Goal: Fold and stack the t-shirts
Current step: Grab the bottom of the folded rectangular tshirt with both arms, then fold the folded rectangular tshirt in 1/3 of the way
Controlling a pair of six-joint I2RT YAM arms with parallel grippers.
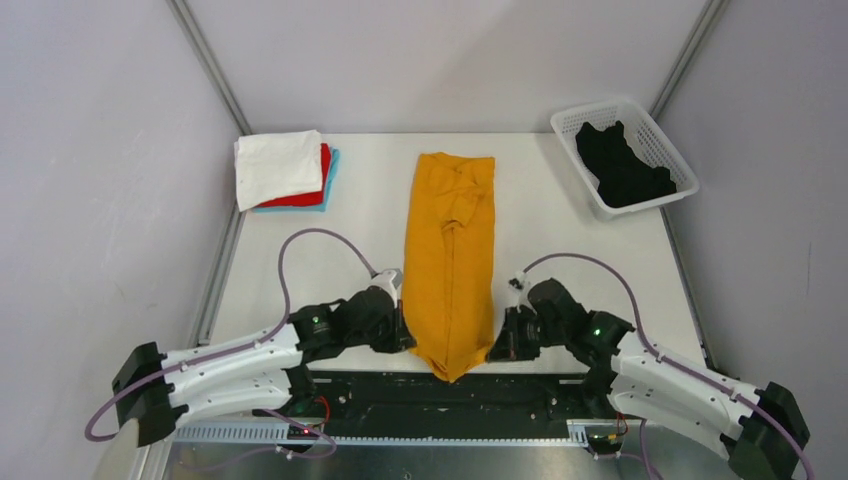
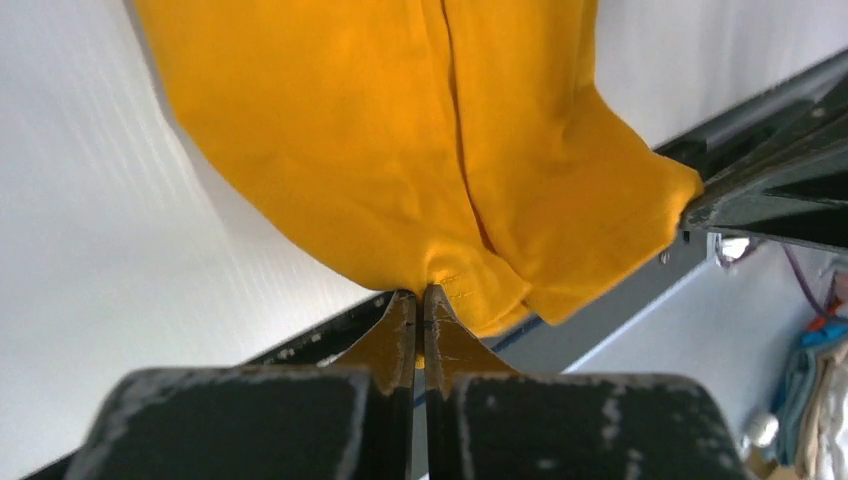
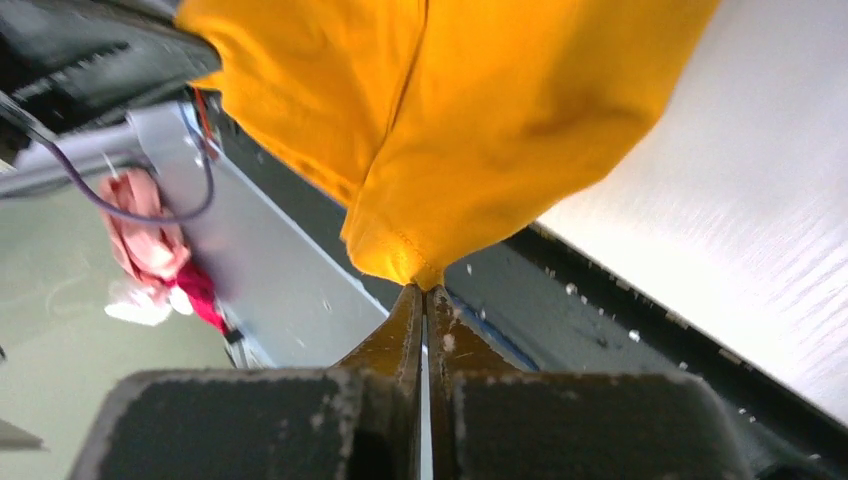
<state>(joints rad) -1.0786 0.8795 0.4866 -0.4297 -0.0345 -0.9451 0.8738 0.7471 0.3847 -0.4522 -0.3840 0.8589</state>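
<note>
Top external shows left gripper (image 1: 408, 343) and right gripper (image 1: 496, 350) pinching hem corners of mustard-yellow t-shirt (image 1: 450, 250) at table (image 1: 570, 240) edge.

The left arm (image 1: 232, 364) and right arm (image 1: 668, 378) are showing white shells, black joints and 1 purple cable (image 1: 282, 262) each; their scuffed black jaws are ending in amber tips.

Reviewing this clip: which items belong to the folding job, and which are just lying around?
Job: mustard-yellow t-shirt held by left gripper and right gripper; black t-shirt; stacked white t-shirt, red t-shirt, light-blue t-shirt.
Lying about: white lattice basket; pink cloth off the table.
</note>
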